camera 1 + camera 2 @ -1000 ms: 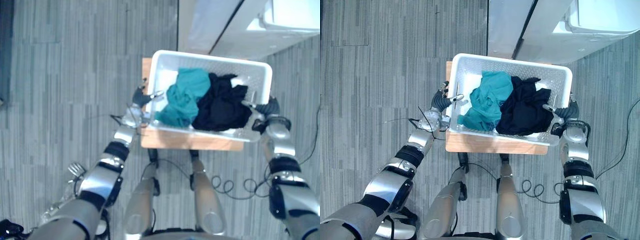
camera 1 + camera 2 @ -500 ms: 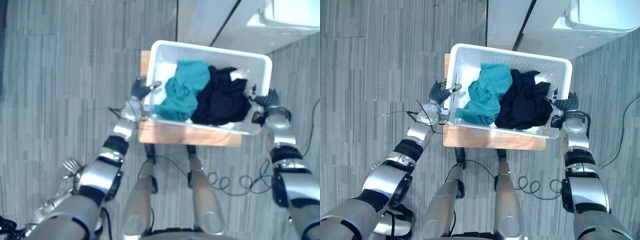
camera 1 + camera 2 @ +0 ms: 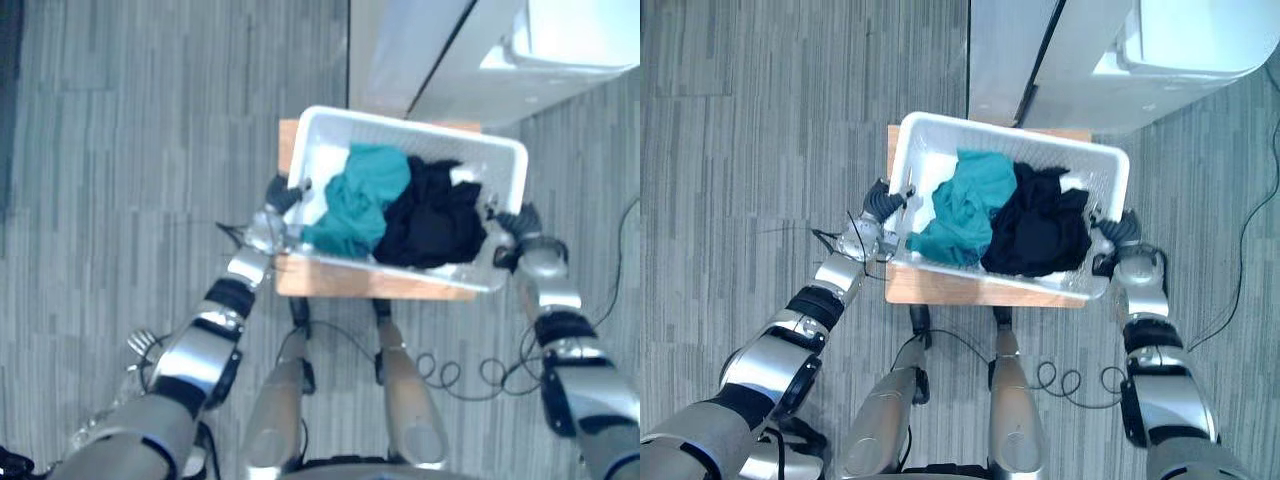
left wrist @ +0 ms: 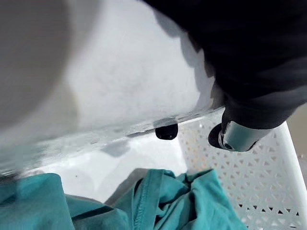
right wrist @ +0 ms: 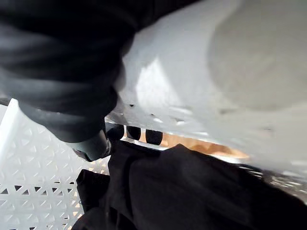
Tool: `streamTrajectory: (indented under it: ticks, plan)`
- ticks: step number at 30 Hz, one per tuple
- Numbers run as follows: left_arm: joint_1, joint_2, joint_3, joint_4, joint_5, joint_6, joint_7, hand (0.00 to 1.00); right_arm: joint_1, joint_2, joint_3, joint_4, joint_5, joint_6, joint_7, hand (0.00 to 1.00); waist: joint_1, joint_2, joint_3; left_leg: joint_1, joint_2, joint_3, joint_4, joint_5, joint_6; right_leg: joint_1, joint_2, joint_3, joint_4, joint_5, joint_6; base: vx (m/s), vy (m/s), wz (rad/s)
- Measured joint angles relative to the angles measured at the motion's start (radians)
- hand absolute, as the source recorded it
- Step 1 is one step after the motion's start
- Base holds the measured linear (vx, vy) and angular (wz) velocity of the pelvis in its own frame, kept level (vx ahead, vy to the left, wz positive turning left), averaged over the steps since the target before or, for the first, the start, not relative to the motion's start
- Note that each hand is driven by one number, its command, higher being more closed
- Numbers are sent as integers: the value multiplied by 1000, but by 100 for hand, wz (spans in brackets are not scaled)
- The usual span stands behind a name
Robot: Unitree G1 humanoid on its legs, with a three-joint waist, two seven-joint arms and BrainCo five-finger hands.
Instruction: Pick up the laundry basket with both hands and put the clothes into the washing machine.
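Note:
The white laundry basket [image 3: 940, 150] rests on a small wooden stool [image 3: 970, 290], with a teal garment [image 3: 960, 205] and a black garment [image 3: 1035, 230] piled inside. My left hand [image 3: 878, 205] grips the basket's left end. In the left wrist view its dark fingertips [image 4: 166, 131] hook over the rim and its thumb [image 4: 240, 134] presses the perforated wall above the teal garment [image 4: 158, 201]. My right hand [image 3: 1118, 232] grips the right end. In the right wrist view its fingertips [image 5: 139, 134] curl under the rim beside the black garment [image 5: 182, 187].
The white washing machine [image 3: 1200, 40] stands at the far right beyond the basket, and a white panel [image 3: 1000, 50] with a dark gap stands next to it. Grey plank floor lies to the left and right of the stool.
The fingers of both hands have curled from straight onto the basket's two ends. The whole view has shifted a little as the camera moved.

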Motion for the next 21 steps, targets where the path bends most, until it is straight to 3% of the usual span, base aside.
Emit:
streamTrajectory:
  ticks: [6, 9, 13, 17, 21]
  plan:
    - [198, -1, -26, -142, -14, 8, -54, 100, 259, 99, -113, -110, -3, 36, 32, 100, -3, -1, -21, 93, -11, -1, -1, -22, 12, 100, -11, -4, -12, -16, 17, 58, -12, 0]
    - [318, 3, -46, -206, -41, 8, -105, 100, 405, 152, -160, -170, -4, 45, 59, 100, -4, -1, -101, 103, -12, -6, -1, -30, 5, 113, -13, -14, -11, -25, 21, 86, -13, 5]
    - [446, -7, -41, -263, -70, 7, -130, 100, 482, 175, -180, -181, -12, 46, 81, 100, 1, 0, -156, 162, -11, -10, -1, -34, 2, 172, -13, -21, -7, -38, 19, 67, -18, 4]
    - [609, -37, 4, -309, -107, 5, -156, 100, 566, 210, -182, -194, -25, 46, 93, 100, 6, 6, -270, 222, -1, -29, -1, -57, -13, 235, -7, -33, 7, -75, 12, 28, -18, 10]
    - [724, -68, 31, -343, -118, 5, -175, 100, 620, 223, -184, -197, -32, 45, 94, 100, 12, 16, -335, 241, 3, -62, 0, -62, -11, 274, -5, -67, 4, -87, -1, 3, -9, 27]
